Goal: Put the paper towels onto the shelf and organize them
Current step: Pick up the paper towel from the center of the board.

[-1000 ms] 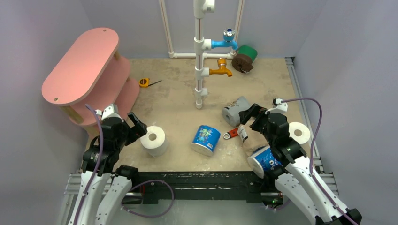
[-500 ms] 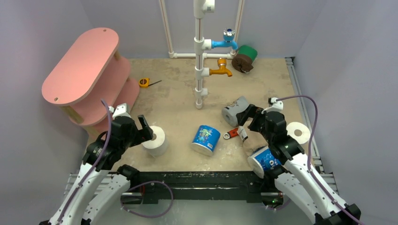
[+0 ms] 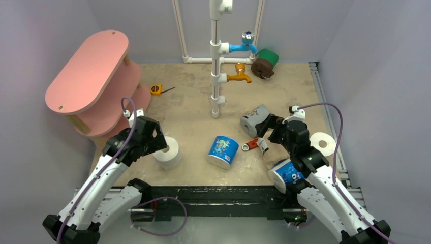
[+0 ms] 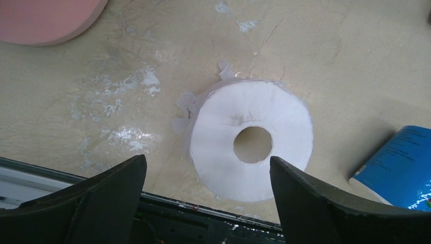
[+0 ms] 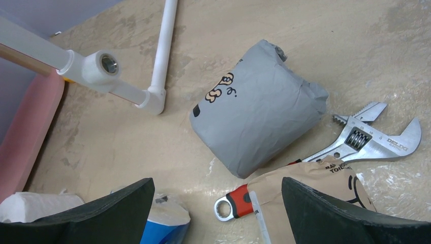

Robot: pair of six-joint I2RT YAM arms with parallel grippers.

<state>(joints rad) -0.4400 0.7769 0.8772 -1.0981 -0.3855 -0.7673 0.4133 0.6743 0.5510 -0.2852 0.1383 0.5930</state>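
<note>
Left jaws: wide, empty — by the upright bare white roll (image 4: 218, 137) on the counter (image 3: 193, 112)
Right jaws: wide, empty — above the grey-wrapped roll (image 5: 254, 122), beside the wrench (image 5: 366, 140)

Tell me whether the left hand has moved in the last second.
Yes. The left hand has turned and come down a little, and is above the bare white roll.

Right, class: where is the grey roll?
In the top view, the grey roll lies right of centre, beyond the red-handled wrench, ahead of the open right gripper.
</note>
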